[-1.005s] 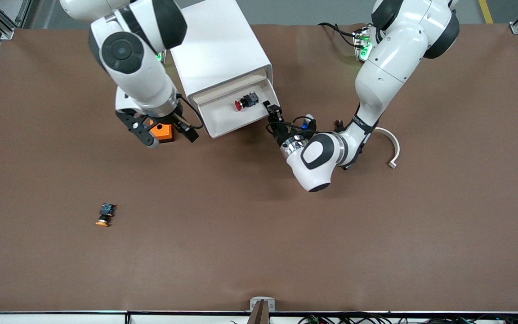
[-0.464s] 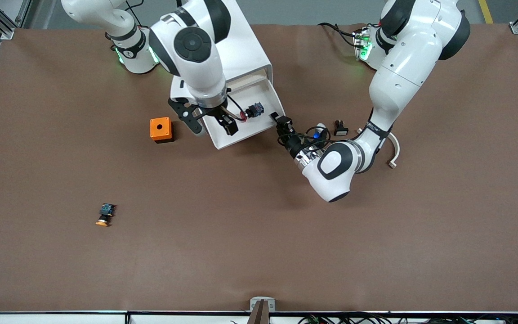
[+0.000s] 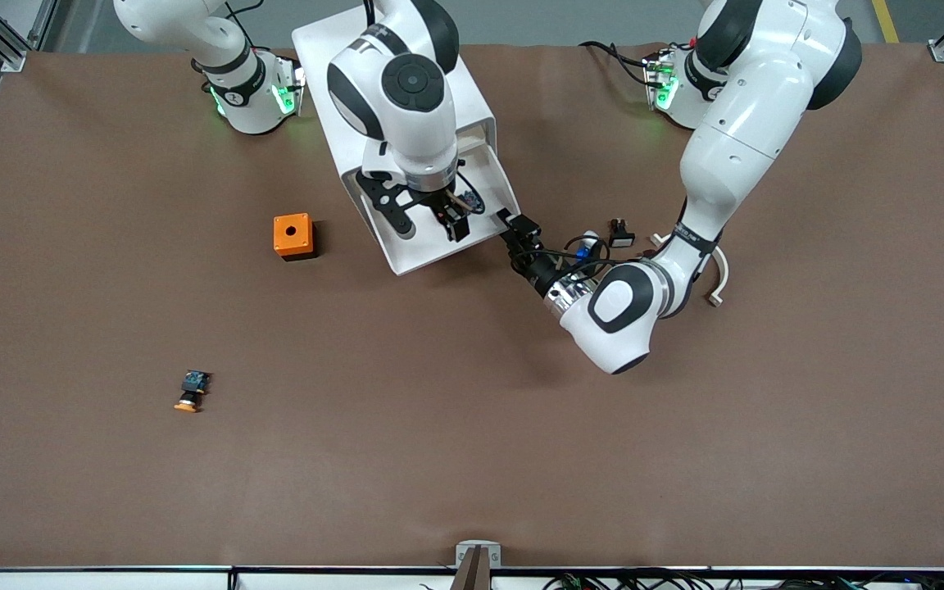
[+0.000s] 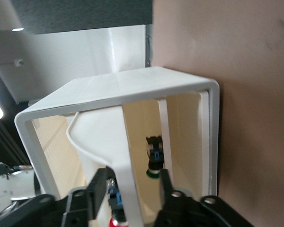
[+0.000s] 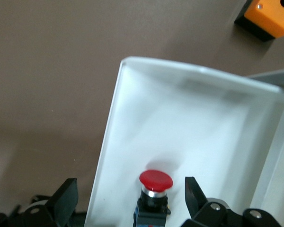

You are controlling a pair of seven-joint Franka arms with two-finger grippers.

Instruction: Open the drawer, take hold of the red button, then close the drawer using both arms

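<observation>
Spread fingers of the right gripper [image 3: 427,227] hover over the shallow white plastic drawer [image 3: 427,250], straddling the tiny red-capped push button [image 5: 155,181] lying inside it. Just beside that drawer's front corner, the left gripper [image 3: 521,232] stands with fingers parted, holding nothing.

No text, label, brand, number or sign can be read in any of the views. The round mark on the right arm's base [image 3: 234,97] is too small to make out.
</observation>
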